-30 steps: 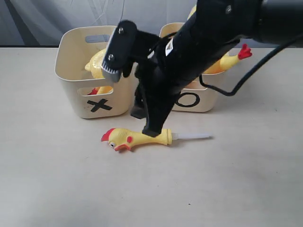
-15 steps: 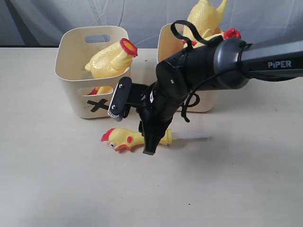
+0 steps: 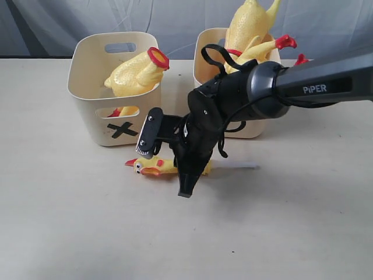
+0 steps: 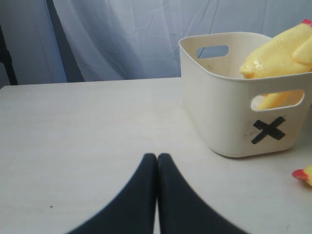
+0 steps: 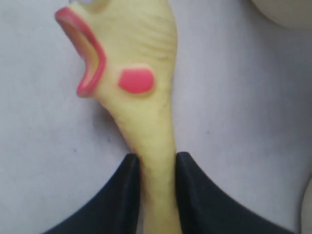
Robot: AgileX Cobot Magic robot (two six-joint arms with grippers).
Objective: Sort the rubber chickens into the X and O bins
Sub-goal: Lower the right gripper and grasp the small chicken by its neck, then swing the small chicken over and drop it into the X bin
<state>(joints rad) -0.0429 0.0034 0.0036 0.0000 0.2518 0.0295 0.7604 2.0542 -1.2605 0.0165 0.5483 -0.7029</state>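
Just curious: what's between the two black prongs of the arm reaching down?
The yellow neck of the small chicken head piece, clasped on either side by the fingers of the right gripper. The right wrist view shows it plainly.

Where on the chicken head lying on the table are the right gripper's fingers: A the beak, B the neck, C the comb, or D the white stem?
B: the right gripper flanks the yellow neck of the chicken head, one black finger on each side, clear of the beak.

My black fingers point(image 5: 117, 200), yellow chicken head point(image 5: 141, 92) with red beak and cheek spot, cream bin point(image 4: 222, 117) with black X.
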